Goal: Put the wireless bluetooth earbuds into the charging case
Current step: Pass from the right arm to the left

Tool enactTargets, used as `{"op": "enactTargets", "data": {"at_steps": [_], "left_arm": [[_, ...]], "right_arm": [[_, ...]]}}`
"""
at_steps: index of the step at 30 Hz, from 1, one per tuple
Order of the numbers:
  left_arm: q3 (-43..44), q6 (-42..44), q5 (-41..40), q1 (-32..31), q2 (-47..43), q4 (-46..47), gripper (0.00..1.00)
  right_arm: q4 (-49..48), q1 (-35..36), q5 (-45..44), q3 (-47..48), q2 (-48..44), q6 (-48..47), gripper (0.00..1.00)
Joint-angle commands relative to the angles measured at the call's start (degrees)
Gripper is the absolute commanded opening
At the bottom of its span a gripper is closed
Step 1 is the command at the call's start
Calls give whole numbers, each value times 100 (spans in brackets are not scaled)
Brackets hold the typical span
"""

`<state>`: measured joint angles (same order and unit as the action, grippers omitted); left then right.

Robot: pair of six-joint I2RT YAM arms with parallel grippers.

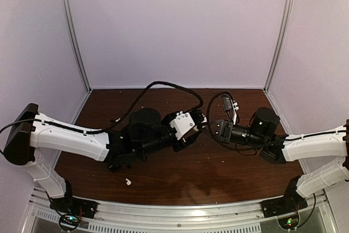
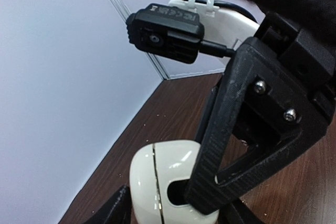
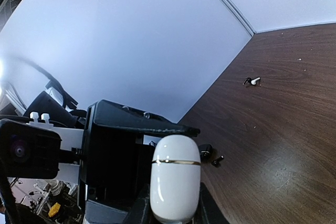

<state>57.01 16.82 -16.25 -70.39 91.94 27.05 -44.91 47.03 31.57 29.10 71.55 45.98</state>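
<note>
A dark wooden table (image 1: 218,173) is being framed by pale walls, and above its middle the left arm (image 1: 71,137) and the right arm (image 1: 316,143) are being brought tip to tip. The right gripper (image 3: 173,208) is being kept clamped on the charging case (image 3: 175,182), which is being gripped at its lower end between the two black fingers and is being raised above the table. The left gripper (image 2: 178,211) is being held around the same case, with one finger on each side of it. Its jaws are being shown apart, but whether they are pressing on the shell cannot be told. In the left wrist view one ribbed finger of the right gripper is being seen crossing in front of the case. The case is being shown as a smooth, glossy white pebble with rounded ends, and it is being divided by a thin seam (image 3: 175,162) where lid and body meet; the lid is being kept closed. One white earbud (image 1: 128,181), far smaller than the case, is being left lying on the table near the left arm, well apart from both grippers. A small dark object (image 3: 218,159) is being seen on the wood beyond the case, too small to identify.
</note>
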Motion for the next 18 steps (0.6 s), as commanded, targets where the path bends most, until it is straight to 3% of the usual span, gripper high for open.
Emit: {"op": "enactTargets", "data": {"at_steps": [1, 12, 18], "left_arm": [[146, 134, -1, -27, 65, 263, 53], [-572, 772, 511, -27, -541, 339, 35], [-771, 970, 746, -26, -845, 210, 34]], "right_arm": [[-297, 52, -24, -92, 21, 54, 21], [-39, 46, 328, -107, -144, -196, 32], [-413, 52, 898, -221, -10, -18, 39]]}}
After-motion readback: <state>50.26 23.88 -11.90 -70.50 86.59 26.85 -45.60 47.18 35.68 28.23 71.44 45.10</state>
